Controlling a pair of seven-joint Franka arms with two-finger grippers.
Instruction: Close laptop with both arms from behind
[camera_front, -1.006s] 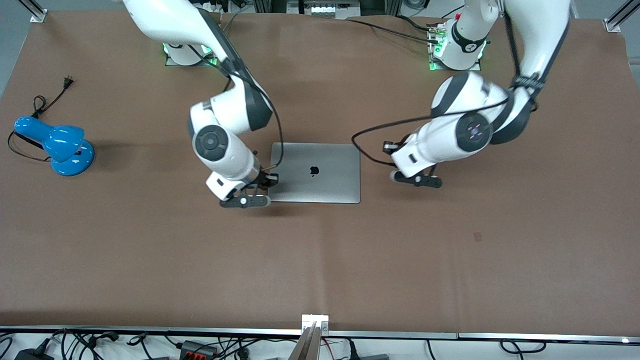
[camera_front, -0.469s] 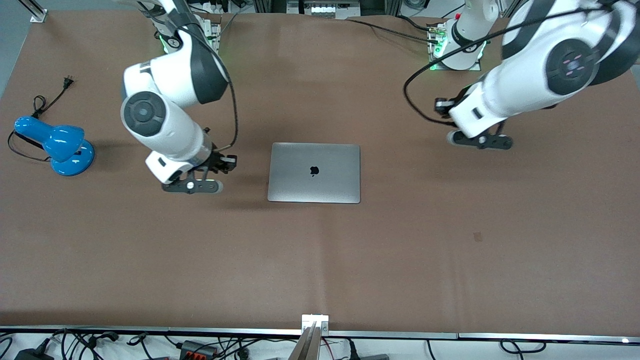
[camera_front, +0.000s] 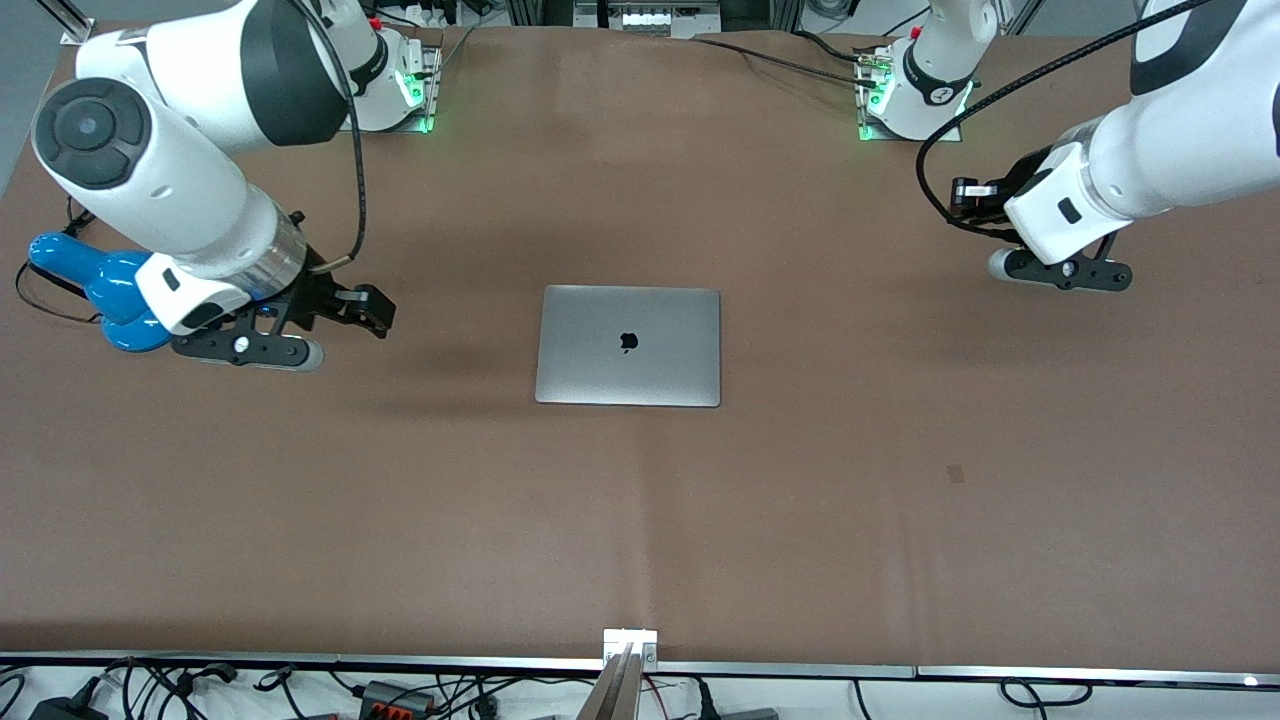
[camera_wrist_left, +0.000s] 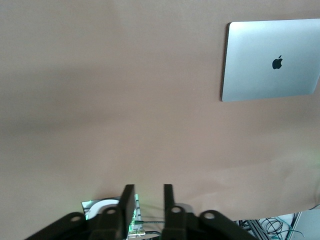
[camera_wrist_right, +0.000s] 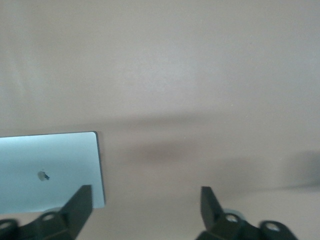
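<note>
The silver-grey laptop (camera_front: 628, 345) lies flat on the brown table with its lid down and the dark apple logo up. It also shows in the left wrist view (camera_wrist_left: 270, 60) and the right wrist view (camera_wrist_right: 50, 170). My right gripper (camera_front: 368, 310) hangs over bare table toward the right arm's end, well apart from the laptop; its fingers stand wide apart and empty (camera_wrist_right: 145, 200). My left gripper (camera_front: 968, 200) hangs over bare table toward the left arm's end, fingers a narrow gap apart and empty (camera_wrist_left: 148, 195).
A blue desk lamp (camera_front: 100, 275) with a black cord stands at the right arm's end, partly covered by the right arm. The arm bases with green lights (camera_front: 905, 95) stand at the table's edge farthest from the front camera. Cables lie below the nearest edge.
Both arms have swung away from the laptop's sides toward their own ends of the table and risen. The laptop has stayed shut and still.
</note>
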